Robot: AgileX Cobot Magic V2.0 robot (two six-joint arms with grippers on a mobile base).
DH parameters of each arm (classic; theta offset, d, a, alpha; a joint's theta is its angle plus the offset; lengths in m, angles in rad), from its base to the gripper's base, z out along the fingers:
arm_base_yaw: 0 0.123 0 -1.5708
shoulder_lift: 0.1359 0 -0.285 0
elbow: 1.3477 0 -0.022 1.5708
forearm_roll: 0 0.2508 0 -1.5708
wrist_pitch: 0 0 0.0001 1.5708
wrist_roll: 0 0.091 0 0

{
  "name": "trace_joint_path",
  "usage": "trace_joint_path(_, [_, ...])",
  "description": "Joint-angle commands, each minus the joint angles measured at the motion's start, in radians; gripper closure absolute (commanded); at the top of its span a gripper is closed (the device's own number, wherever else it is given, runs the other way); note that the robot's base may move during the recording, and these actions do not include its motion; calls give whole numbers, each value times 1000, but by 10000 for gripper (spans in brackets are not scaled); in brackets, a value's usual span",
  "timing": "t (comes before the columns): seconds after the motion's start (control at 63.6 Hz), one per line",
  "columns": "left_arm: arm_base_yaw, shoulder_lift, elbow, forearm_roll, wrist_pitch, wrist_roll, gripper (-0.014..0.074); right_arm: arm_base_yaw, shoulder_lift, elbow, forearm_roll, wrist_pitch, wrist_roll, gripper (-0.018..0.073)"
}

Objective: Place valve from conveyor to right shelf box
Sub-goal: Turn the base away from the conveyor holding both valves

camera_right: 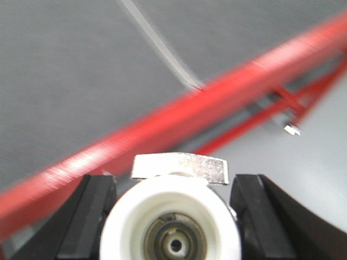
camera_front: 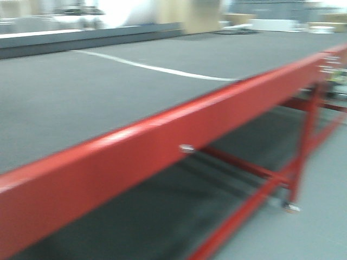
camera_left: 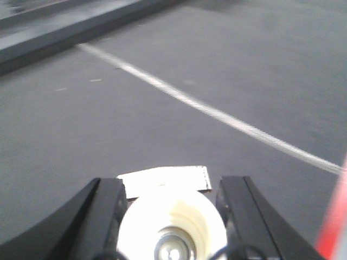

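Closest to the left wrist camera, the left pincer (camera_left: 172, 190) is clamped on a white round plastic valve (camera_left: 172, 219) with a metal core. Its black fingers (camera_left: 105, 208) press on both sides of the valve, and a flat pale tab (camera_left: 165, 177) juts from the valve's far edge. The right pincer (camera_right: 174, 184) grips a second white round valve (camera_right: 124, 222) in the same way, black fingers (camera_right: 252, 208) tight on each side and a shiny metal tab (camera_right: 179, 167) on top.

Just past the right-hand valve runs a long red painted metal rail (camera_front: 162, 146), with red legs standing on the grey floor (camera_front: 320, 216). The rail edges the conveyor (camera_front: 108, 92), a wide dark grey felt-like belt that spreads out beyond the left-hand valve. A thin white line (camera_front: 157, 69) crosses the belt. At the belt's far side lies a dark grey rail (camera_front: 81, 40). The shapes behind that rail are too blurred to identify, though they are perhaps pale boxes.
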Motion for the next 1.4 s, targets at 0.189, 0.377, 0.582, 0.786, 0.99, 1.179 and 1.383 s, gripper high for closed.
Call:
trace_joint_path(0.189, [-6, -11, -5, -10, -57, -7, 707, -2, -16, -20, -6, -58, 2, 722])
trace_joint_path(0.377, [-6, -11, -5, -10, -57, -7, 707, -2, -16, -20, -6, -58, 2, 722])
trace_joint_path(0.582, [-6, -11, -5, -10, -57, -7, 707, -2, -16, -20, -6, -58, 2, 722])
trace_joint_path(0.786, [-6, -11, -5, -10, -57, -7, 707, -2, -16, -20, -6, -58, 2, 722])
trace_joint_path(0.99, [-6, -11, -5, -10, -57, -7, 707, -2, -16, -20, -6, -58, 2, 722])
trace_joint_path(1.179, [-6, -11, -5, -10, -57, -7, 707, -2, -16, -20, -6, -58, 2, 722])
trace_joint_path(1.383, [-6, -11, -5, -10, -57, -7, 707, -2, -16, -20, -6, -58, 2, 722])
